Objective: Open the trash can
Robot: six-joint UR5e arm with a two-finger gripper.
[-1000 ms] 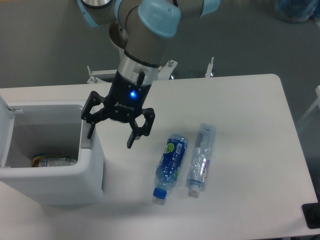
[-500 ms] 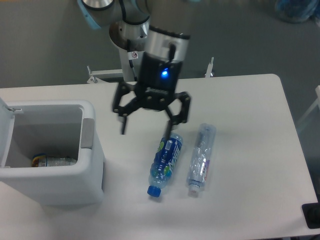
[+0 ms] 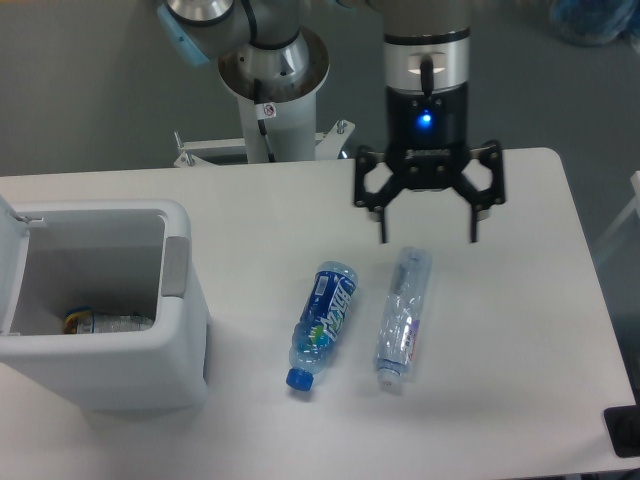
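The white trash can [image 3: 185, 375] stands at the table's left front with its lid [image 3: 10, 265] swung up at the left edge, so the inside shows. A grey tab [image 3: 176, 266] sits on its right rim. A crushed bottle [image 3: 105, 323] lies at the bottom of it. My gripper [image 3: 428, 238] hangs open and empty over the table's right half, far from the can, high above the top of the clear bottle [image 3: 403, 316].
A blue-labelled bottle [image 3: 322, 322] lies on the table mid-front, cap toward the front edge, with the clear bottle parallel on its right. The arm's base [image 3: 272, 75] stands behind the table's back edge. A dark object [image 3: 625, 432] sits at the front right corner.
The gripper has swept from the can's right rim across to the right, staying open. The blue-labelled bottle has shifted left and turned a little.
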